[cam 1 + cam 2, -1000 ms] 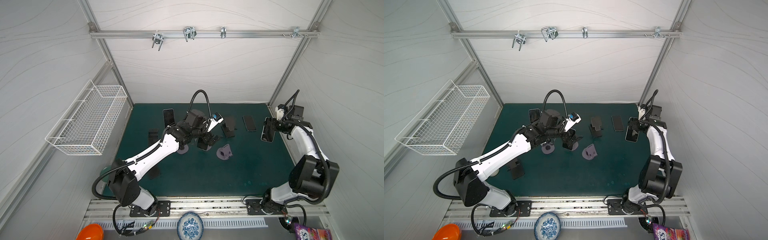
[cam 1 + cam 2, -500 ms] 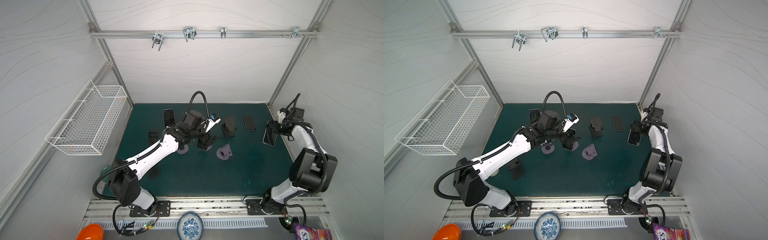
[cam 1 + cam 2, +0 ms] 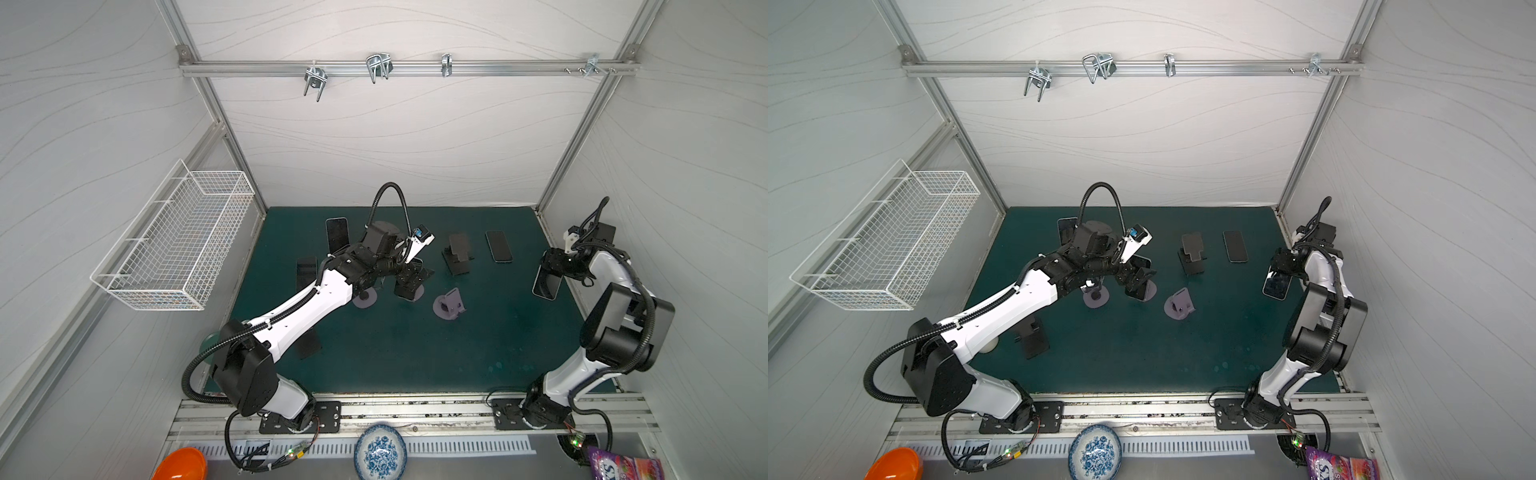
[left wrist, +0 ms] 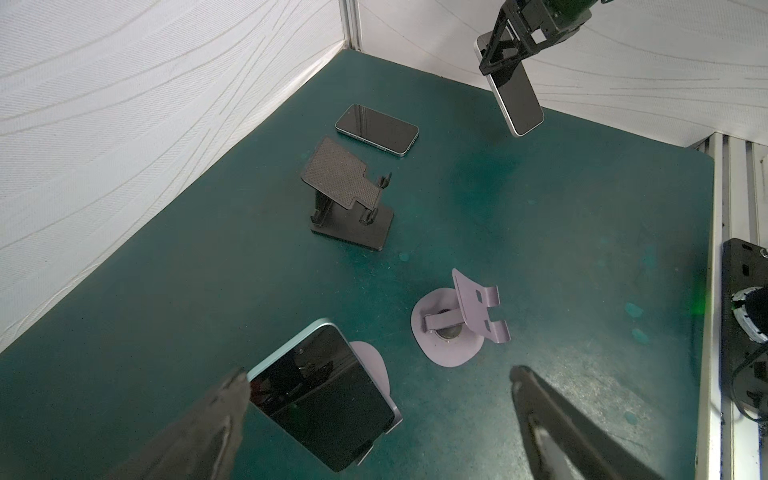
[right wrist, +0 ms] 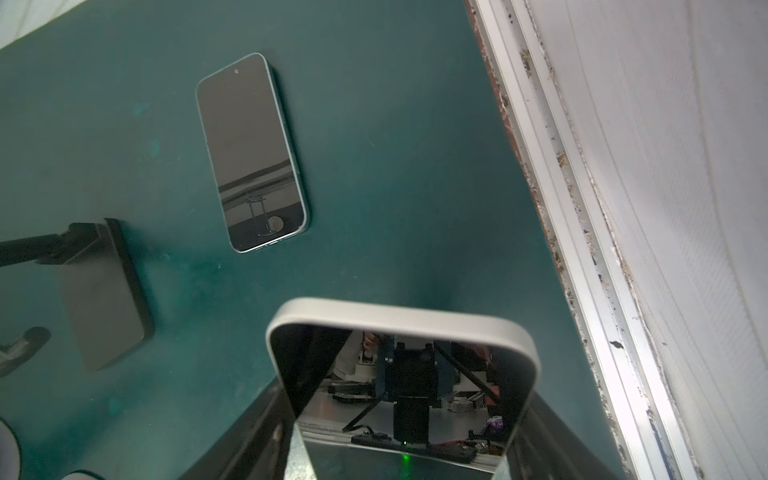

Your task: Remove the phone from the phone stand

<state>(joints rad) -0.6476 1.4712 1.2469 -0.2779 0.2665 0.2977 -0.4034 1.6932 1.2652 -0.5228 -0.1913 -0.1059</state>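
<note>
Left wrist view: phone (image 4: 324, 399), apparently on stand (image 4: 372, 363), between parted jaws.

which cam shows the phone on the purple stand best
Left wrist view: the phone shows large, leaning on its purple stand, by the open left end effector. In both top views that end effector covers most of it. The right wrist view misses it.

Four phones (image 3: 498, 246), three purple stands (image 3: 449, 305), two black stands (image 3: 457, 254) (perhaps a third)
</note>
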